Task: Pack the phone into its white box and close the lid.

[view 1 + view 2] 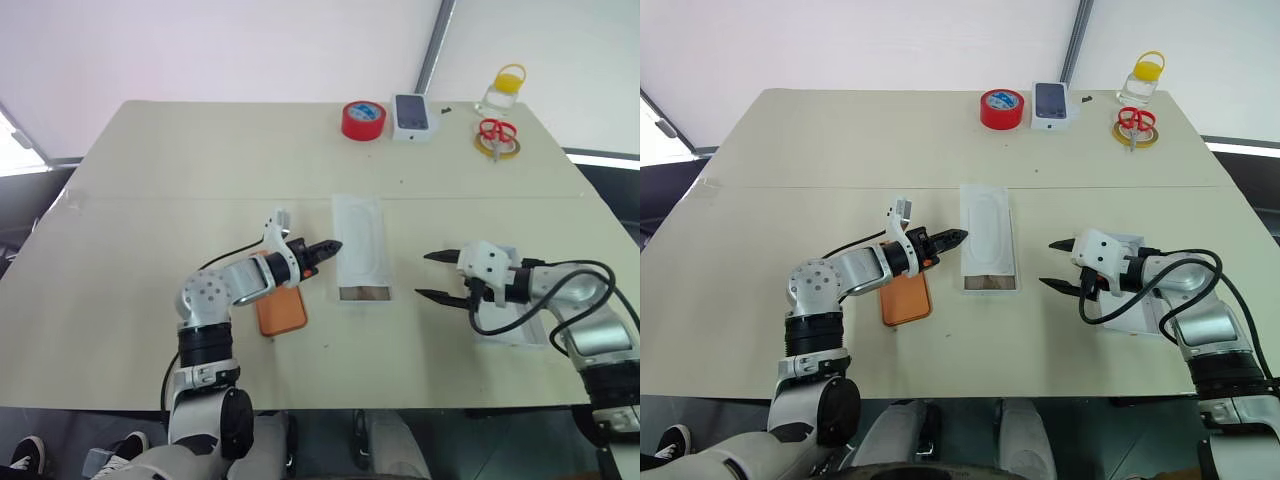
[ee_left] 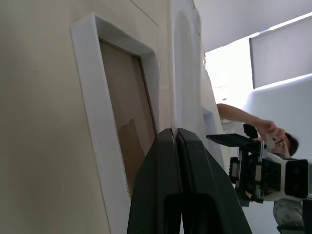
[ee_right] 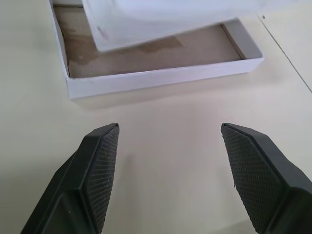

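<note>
Two grippers flank the shallow white cardboard box [image 1: 361, 291]: left gripper [image 1: 331, 246] pinched shut on a thin white tray; right gripper [image 1: 433, 275] wide open, empty. Rigid, slick orange rectangular phone [image 1: 281, 311] lies at eight o'clock; pinch its long edges.

A test lab or workshop — a plain beige table [image 1: 200, 160] under white sheeting, red tape roll [image 1: 363, 120] and scissors [image 1: 496, 131] at upper right.

- Phone [image 1: 283, 312]: upper part hidden under left arm.
- White box [image 1: 362, 293]: floor mostly hidden by a thin white tray held above it.
- Lid [image 1: 512, 330]: largely hidden behind right arm.
</note>
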You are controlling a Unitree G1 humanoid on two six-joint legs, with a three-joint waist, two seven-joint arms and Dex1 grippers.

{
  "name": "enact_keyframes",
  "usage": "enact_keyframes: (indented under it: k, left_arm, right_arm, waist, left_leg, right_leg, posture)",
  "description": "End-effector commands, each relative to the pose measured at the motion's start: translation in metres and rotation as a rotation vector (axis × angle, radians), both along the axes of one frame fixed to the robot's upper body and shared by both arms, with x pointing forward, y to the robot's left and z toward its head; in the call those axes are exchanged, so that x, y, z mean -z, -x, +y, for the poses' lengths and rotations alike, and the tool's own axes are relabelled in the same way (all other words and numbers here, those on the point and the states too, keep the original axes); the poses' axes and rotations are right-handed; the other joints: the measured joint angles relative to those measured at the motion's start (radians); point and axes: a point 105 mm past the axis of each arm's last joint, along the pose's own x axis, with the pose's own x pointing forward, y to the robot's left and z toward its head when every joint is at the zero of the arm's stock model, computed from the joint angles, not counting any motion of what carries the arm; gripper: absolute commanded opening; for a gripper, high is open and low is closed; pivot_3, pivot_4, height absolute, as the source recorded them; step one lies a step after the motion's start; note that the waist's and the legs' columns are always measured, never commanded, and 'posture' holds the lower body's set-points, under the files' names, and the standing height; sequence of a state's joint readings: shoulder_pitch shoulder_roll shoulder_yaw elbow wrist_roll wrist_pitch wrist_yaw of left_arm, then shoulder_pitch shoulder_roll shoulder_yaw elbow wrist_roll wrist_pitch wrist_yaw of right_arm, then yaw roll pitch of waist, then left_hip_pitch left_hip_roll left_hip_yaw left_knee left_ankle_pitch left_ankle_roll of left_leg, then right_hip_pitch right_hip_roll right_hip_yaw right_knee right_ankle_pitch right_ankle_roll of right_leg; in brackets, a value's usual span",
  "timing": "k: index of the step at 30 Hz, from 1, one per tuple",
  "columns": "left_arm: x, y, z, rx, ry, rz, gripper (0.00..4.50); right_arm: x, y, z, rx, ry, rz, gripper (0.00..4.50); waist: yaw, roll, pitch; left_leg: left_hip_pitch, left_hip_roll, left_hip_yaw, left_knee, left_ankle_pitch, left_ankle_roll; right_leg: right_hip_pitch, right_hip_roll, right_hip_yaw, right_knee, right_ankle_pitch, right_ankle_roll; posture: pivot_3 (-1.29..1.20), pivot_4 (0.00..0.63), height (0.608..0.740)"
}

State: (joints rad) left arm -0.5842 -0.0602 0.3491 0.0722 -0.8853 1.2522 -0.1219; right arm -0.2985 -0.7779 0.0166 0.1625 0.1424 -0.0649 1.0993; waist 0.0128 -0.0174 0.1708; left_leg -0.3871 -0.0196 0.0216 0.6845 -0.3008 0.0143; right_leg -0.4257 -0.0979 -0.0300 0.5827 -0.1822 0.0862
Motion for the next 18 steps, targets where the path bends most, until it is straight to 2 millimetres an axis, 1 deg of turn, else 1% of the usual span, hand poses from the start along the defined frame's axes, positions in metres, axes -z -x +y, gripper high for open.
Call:
enact_keyframes:
  k: [1, 6, 7, 8, 11, 13, 18]
  left_arm:
    - [-0.010, 0.004, -0.003, 0.000, -0.006, -0.048, 0.00]
    - [-0.006, 0.007, -0.002, -0.004, -0.008, -0.027, 0.00]
    - [-0.005, 0.008, -0.002, 0.003, -0.015, -0.023, 0.61]
    - [-0.005, 0.008, -0.003, -0.001, -0.018, -0.028, 0.90]
    - [-0.008, 0.009, -0.004, 0.008, -0.019, -0.038, 2.33]
    - [-0.009, 0.010, -0.004, 0.021, -0.035, -0.050, 2.33]
    - [-0.014, 0.010, 0.002, 0.039, -0.122, -0.133, 2.33]
  right_arm:
    - [-0.014, -0.006, 0.005, -0.011, -0.030, -0.060, 3.48]
    - [-0.012, -0.008, 0.003, -0.009, -0.012, -0.057, 3.48]
    - [-0.011, -0.009, 0.003, -0.010, -0.012, -0.058, 3.54]
    - [-0.012, -0.009, 0.004, -0.010, -0.019, -0.059, 3.54]
    - [-0.013, -0.010, 0.006, -0.011, -0.025, -0.064, 3.54]
    - [-0.014, -0.011, 0.007, -0.013, -0.031, -0.069, 3.54]
    - [-0.033, -0.018, 0.024, -0.017, -0.139, -0.120, 3.54]
  waist:
    - [0.000, 0.000, 0.000]
    - [0.001, 0.000, 0.000]
    - [0.001, 0.000, 0.000]
    - [0.001, 0.000, 0.000]
    - [0.000, 0.000, 0.000]
    - [0.000, 0.000, 0.000]
    - [-0.002, 0.000, 0.000]
  left_leg:
    - [0.000, 0.000, 0.000, 0.000, 0.000, 0.000]
    - [0.000, 0.000, 0.000, 0.000, 0.000, 0.000]
    - [0.000, 0.000, 0.000, 0.000, 0.000, 0.000]
    - [0.000, 0.000, 0.000, 0.000, 0.000, 0.000]
    - [0.000, 0.000, 0.000, 0.000, 0.000, 0.000]
    - [0.000, 0.000, 0.000, 0.000, 0.000, 0.000]
    - [0.000, 0.000, 0.000, 0.000, 0.000, 0.000]
  right_leg:
    - [0.000, 0.000, 0.000, 0.000, 0.000, 0.000]
    - [0.000, 0.000, 0.000, 0.000, 0.000, 0.000]
    - [0.000, 0.000, 0.000, 0.000, 0.000, 0.000]
    - [0.000, 0.000, 0.000, 0.000, 0.000, 0.000]
    - [0.000, 0.000, 0.000, 0.000, 0.000, 0.000]
    - [0.000, 0.000, 0.000, 0.000, 0.000, 0.000]
    - [0.000, 0.001, 0.000, 0.000, 0.000, 0.000]
  posture:
    - [0.00, 0.150, 0.740]
    - [0.00, 0.150, 0.740]
    - [0.00, 0.150, 0.740]
    - [0.00, 0.150, 0.740]
    - [0.00, 0.150, 0.740]
    - [0.00, 0.150, 0.740]
    - [0.00, 0.150, 0.740]
